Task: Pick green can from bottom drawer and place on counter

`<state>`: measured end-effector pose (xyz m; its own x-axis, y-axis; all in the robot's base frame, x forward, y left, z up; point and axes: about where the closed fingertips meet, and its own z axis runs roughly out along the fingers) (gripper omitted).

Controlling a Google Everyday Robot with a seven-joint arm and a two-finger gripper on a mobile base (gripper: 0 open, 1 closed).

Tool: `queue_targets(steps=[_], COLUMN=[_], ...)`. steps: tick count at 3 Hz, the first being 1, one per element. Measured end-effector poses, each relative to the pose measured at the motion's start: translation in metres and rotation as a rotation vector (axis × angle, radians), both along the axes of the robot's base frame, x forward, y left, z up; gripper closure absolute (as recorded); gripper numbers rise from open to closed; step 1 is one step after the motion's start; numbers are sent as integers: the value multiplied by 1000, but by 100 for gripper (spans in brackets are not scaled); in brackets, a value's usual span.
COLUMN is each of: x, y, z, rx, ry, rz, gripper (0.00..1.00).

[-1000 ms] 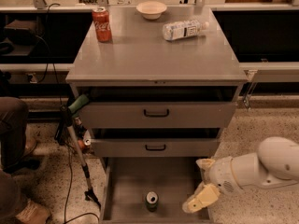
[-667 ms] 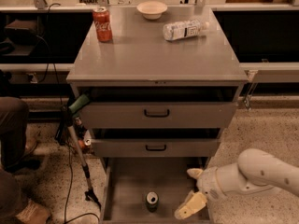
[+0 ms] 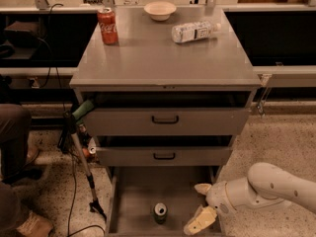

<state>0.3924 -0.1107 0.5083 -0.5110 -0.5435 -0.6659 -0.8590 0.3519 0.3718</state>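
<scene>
The green can (image 3: 160, 213) stands upright on the floor of the open bottom drawer (image 3: 133, 191), near its front, silver top showing. My gripper (image 3: 199, 204) comes in from the right on a white arm, low over the drawer's right side. Its two pale fingers are spread apart, one finger (image 3: 202, 188) farther back and one (image 3: 199, 220) near the front. It holds nothing and sits a little to the right of the can, not touching it. The counter (image 3: 163, 58) is the grey top of the cabinet.
On the counter stand a red cola can (image 3: 107, 26), a white bowl (image 3: 160, 10) and a lying plastic bottle (image 3: 195, 32). Two upper drawers with black handles (image 3: 165, 119) sit slightly open. A person's legs (image 3: 12, 147) and a tripod-like stick (image 3: 81, 157) are at the left.
My gripper has moved left and down into the bottom drawer, closer to the green can. The can has not moved.
</scene>
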Motion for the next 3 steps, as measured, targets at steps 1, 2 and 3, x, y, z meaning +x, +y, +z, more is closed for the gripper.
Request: queue_targets(steps=[1, 2, 3], x=[13, 31, 46], y=[-16, -36, -51], z=[-27, -59, -94], rx=[-2, 8, 25], ry=[-27, -69, -96], rz=[13, 35, 51], gripper=[0, 0, 0])
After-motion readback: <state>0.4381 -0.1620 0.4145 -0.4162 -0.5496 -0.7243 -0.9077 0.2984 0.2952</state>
